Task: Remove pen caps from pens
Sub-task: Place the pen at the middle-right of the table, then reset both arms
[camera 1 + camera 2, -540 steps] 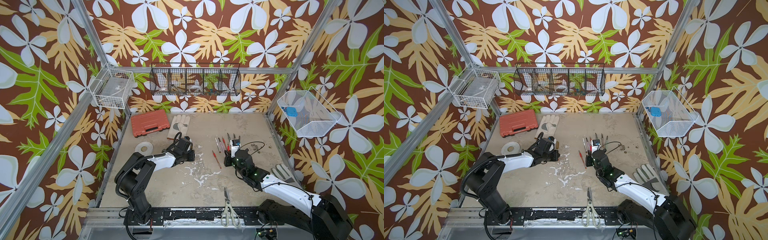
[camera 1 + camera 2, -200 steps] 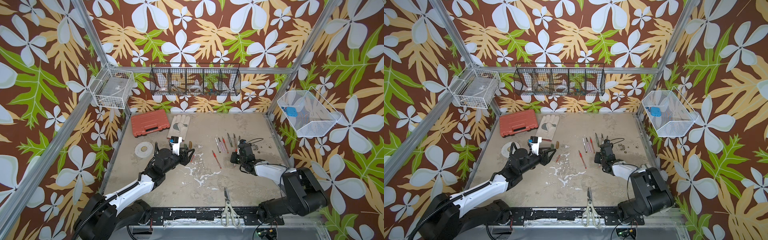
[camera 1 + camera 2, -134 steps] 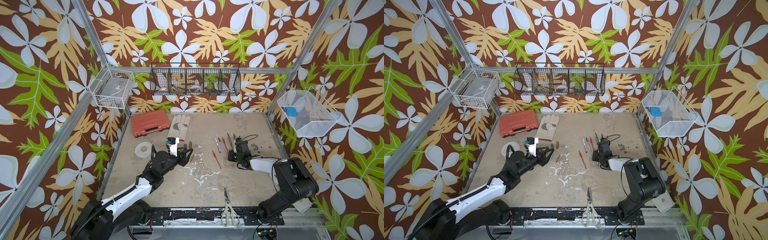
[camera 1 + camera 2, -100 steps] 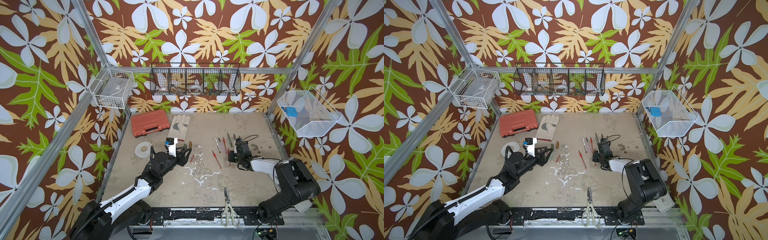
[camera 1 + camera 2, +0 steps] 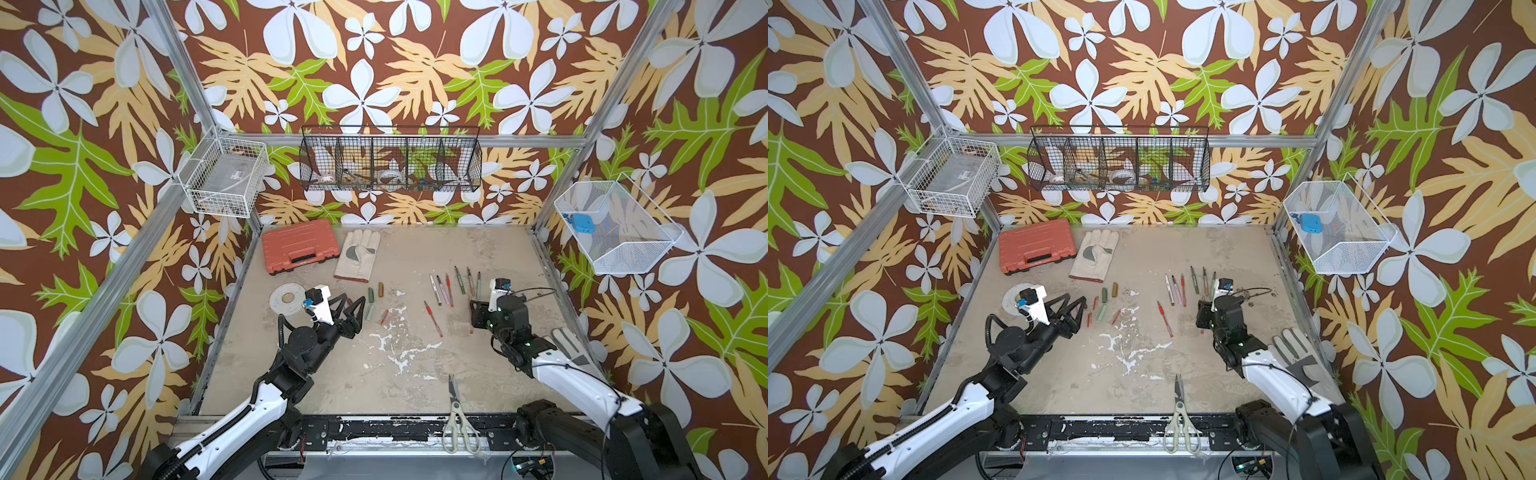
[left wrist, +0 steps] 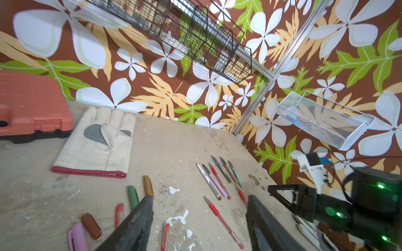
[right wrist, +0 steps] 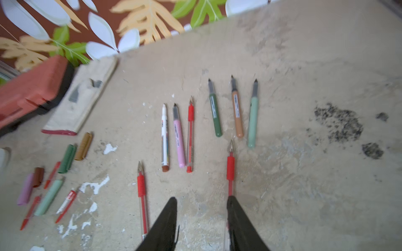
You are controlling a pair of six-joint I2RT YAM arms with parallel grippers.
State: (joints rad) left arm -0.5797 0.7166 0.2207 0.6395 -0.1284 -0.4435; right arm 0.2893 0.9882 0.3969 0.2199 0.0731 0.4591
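Note:
Several uncapped pens (image 7: 179, 143) lie in a row on the table at the back right, tips bare. Two more red pens (image 5: 432, 318) lie nearer. My right gripper (image 7: 201, 201) is open over bare table. One red pen (image 7: 230, 169) runs along its finger, another (image 7: 141, 191) lies beside the opposite finger. Loose pen caps (image 5: 370, 295) in dark green, gold (image 6: 148, 185), pale green (image 5: 1102, 311), brown (image 6: 91, 226) and pink (image 6: 77, 239) are scattered at centre left. My left gripper (image 6: 200, 197) hangs open and empty just by them.
A red tool case (image 5: 299, 251) and a work glove (image 5: 357, 255) lie at the back left, with a tape roll (image 5: 286, 297) behind my left gripper. Scissors (image 5: 456, 419) lie at the front edge. A second glove (image 5: 569, 345) lies by the right arm.
Both grippers' jaws have spread wider. The right arm's elbow has swung out to the front right, while its gripper stays by the red pen.

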